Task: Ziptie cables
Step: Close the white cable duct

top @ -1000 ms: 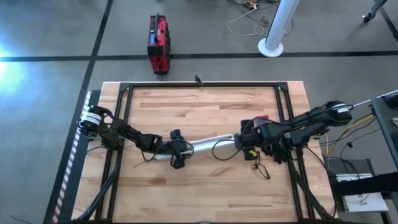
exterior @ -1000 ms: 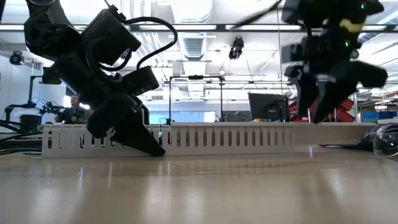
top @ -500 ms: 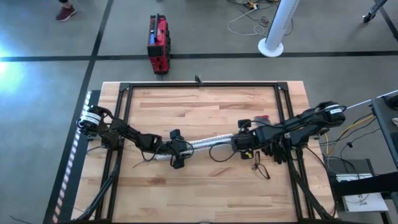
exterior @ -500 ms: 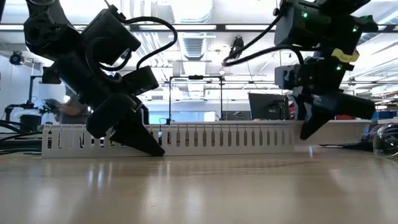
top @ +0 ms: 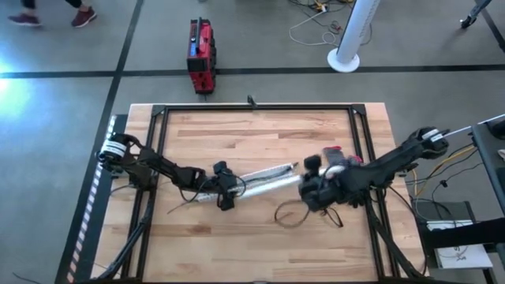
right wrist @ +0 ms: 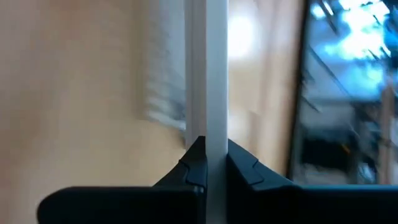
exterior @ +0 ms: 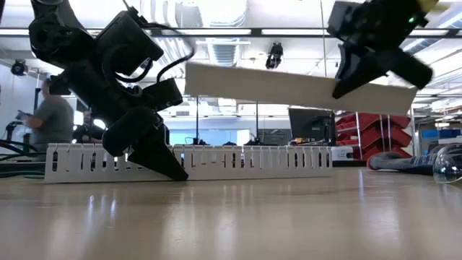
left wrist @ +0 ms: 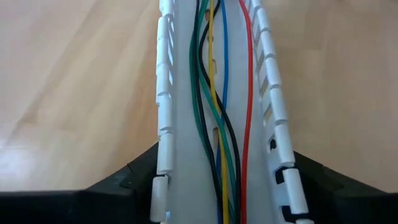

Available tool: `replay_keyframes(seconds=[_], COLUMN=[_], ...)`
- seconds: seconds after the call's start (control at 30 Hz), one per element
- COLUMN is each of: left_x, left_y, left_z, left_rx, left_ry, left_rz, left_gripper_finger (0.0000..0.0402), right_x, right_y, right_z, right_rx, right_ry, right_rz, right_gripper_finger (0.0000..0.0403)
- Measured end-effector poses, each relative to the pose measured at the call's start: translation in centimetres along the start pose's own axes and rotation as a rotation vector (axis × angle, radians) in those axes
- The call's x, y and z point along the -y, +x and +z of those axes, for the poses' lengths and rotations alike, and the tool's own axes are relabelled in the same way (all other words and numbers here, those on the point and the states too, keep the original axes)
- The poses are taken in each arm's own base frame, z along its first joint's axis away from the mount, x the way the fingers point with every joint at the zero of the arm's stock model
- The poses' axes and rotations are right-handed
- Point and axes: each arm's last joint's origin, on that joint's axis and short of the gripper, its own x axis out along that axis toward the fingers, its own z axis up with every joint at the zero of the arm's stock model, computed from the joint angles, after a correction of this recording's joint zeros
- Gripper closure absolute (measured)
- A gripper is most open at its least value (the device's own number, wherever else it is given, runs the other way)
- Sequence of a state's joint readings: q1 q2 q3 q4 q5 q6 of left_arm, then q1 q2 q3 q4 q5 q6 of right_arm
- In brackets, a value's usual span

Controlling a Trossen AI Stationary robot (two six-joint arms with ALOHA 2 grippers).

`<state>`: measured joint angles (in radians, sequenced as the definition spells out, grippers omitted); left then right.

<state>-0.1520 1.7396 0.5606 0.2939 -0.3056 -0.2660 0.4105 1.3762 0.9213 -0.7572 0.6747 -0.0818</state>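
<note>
A white slotted cable duct [top: 264, 188] lies on the wooden table, with red, blue, yellow, green and black wires [left wrist: 217, 124] running along its open channel. My left gripper [top: 225, 196] stands partway along the duct, left of its middle, shut on it. The duct's flat white cover strip [exterior: 289, 85] hangs slanted in the air above the duct [exterior: 238, 162]. My right gripper [exterior: 364, 68] is shut on the strip near its right end and shows in the high view [top: 312, 188] at the duct's right end. My left gripper has the duct between its two fingers, one finger [left wrist: 134, 180] outside each slotted side wall [left wrist: 163, 124]. The fingers lie low and point along the duct toward the table's right. The duct rests on the table. My right gripper pinches the cover strip [right wrist: 214, 93] between its two fingers [right wrist: 189, 165], across the strip's thin section, near its right end. The fingers come from above. The strip is lifted clear of the duct, slanted, its long left part free in the air.
A black cable loop [top: 288, 213] and small dark pieces [top: 331, 217] lie on the table in front of my right gripper. Black frame rails [top: 158, 158] run along the table's edges. A red case [top: 201, 54] stands on the floor beyond the far edge.
My right gripper has come down to the duct's right end, shut on the cover strip and risen with it, shifting a little toward the near edge. The cover has come off the duct and now hangs slanted above it. The duct's right end has swung slightly farther away.
</note>
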Motion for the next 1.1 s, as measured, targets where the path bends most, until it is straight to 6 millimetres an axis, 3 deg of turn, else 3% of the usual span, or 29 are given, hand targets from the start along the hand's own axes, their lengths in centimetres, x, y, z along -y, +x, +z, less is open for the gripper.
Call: replay_keyframes(seconds=[0.2,0.4,0.6,0.73,0.9,1.0,1.1], left_x=[-1.8,-2.7,-3.2,-3.4,-3.4,-3.4,-3.4], left_y=[0.0,-1.0,-2.8,-3.5,-3.7,-3.6,-3.5], left_z=[0.4,0.8,1.2,1.1,0.9,0.8,0.9], left_rx=[-0.037,-0.06,-0.068,-0.069,-0.069,-0.07,-0.066], left_ry=[-0.006,0.029,-0.001,-0.009,-0.009,-0.008,0.004], left_rz=[0.021,0.029,0.045,0.045,0.045,0.045,0.051], left_gripper_finger=[0.0172,0.0177,0.0179,0.0174,0.0181,0.0181,0.0173], right_x=[-4.3,-7.8,-9.9,-10.1,-8.8,-7.3,-6.1], right_y=[0.4,3.9,6.8,6.6,4.7,3.8,4.8], right_z=[2.0,2.9,3.0,3.4,4.3,5.9,7.2], right_rx=[0.095,0.032,-0.069,-0.081,-0.024,0.147,0.386], right_ry=[-0.009,-0.054,-0.07,-0.034,0.04,0.1,0.171], right_rz=[0.055,-0.017,0.021,0.116,0.22,0.238,0.258], right_gripper_finger=[0.0398,0.0396,0.0339,0.0265,0.0169,0.0123,0.0092])
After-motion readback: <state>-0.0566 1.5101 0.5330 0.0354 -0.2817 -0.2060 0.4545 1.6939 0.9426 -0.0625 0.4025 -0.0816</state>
